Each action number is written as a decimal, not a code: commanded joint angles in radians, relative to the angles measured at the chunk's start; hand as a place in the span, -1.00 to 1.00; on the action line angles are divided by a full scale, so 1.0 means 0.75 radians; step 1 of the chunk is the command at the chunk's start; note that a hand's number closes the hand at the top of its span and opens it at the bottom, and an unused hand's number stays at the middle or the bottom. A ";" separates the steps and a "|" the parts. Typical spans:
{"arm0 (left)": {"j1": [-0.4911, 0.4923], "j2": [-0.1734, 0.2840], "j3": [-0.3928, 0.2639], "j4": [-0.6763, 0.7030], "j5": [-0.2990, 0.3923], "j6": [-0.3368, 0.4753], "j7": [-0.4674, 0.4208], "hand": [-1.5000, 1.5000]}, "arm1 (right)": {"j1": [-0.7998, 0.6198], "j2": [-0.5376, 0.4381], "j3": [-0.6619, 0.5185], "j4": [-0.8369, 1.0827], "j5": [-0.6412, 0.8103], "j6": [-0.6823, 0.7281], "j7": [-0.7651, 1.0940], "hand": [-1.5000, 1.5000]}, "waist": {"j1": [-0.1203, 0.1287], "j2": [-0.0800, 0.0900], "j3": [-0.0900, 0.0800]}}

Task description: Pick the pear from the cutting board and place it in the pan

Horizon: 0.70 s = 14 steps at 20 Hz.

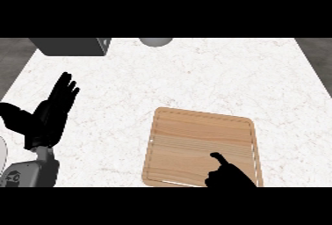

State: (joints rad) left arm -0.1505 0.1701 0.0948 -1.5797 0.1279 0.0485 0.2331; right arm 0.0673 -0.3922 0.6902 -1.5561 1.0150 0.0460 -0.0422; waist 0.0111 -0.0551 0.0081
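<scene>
The wooden cutting board (194, 140) lies at the lower centre-right of the counter, and its visible surface is bare. My right hand (228, 176) comes in from the lower edge over the board's near right corner, its fingers curled into a fist with the thumb (218, 157) sticking up. No pear shows anywhere; it seems enclosed and hidden in that curled hand. My left hand (52, 114) rests open at the left, fingers up, away from the board. No pan is plainly in view.
A dark grey box (71, 45) stands at the back left. A grey rounded object (156, 41) is cut off by the top edge. A white curved rim (2, 154) peeks in at the left edge. White marble counter (214, 74) stretches behind the board.
</scene>
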 commanded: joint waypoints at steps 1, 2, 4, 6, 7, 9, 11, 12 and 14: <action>0.014 -0.002 0.005 0.009 0.004 0.002 0.006 0.00 | 0.104 -0.053 0.158 0.013 0.084 -0.129 -0.163 1.00 | -0.020 -0.003 0.034; 0.013 0.000 0.008 0.016 0.003 0.004 0.008 0.00 | 0.120 -0.063 0.178 0.000 0.102 -0.178 -0.196 1.00 | -0.036 -0.003 0.036; 0.016 -0.005 0.011 0.016 0.005 0.009 0.004 0.00 | 0.157 -0.094 0.209 -0.012 0.126 -0.264 -0.262 1.00 | -0.055 -0.010 0.038; 0.021 -0.005 0.017 0.019 0.009 0.012 0.011 0.00 | 0.213 -0.127 0.258 -0.013 0.153 -0.346 -0.326 1.00 | -0.076 -0.013 0.038; 0.027 -0.004 0.022 0.021 0.007 0.015 0.007 0.00 | 0.239 -0.143 0.284 -0.013 0.170 -0.392 -0.357 1.00 | -0.083 -0.015 0.037; 0.033 -0.001 0.029 0.024 0.006 0.019 0.008 0.00 | 0.283 -0.176 0.309 0.004 0.191 -0.484 -0.412 1.00 | -0.096 -0.009 0.040; 0.035 0.002 0.035 0.027 0.007 0.022 0.009 0.00 | 0.325 -0.198 0.329 0.020 0.213 -0.583 -0.458 1.00 | -0.114 -0.005 0.041; 0.033 0.000 0.037 0.023 0.008 0.025 0.007 0.00 | 0.341 -0.213 0.330 0.033 0.221 -0.634 -0.481 1.00 | -0.119 -0.003 0.042; 0.041 0.009 0.053 0.024 0.008 0.030 0.003 0.00 | 0.381 -0.228 0.332 0.055 0.232 -0.744 -0.516 1.00 | -0.127 0.002 0.042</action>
State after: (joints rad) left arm -0.1250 0.1715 0.1210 -1.5630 0.1324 0.0648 0.2371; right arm 0.2772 -0.5314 0.8925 -1.5977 1.1665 -0.4122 -0.3708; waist -0.0663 -0.0696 0.0271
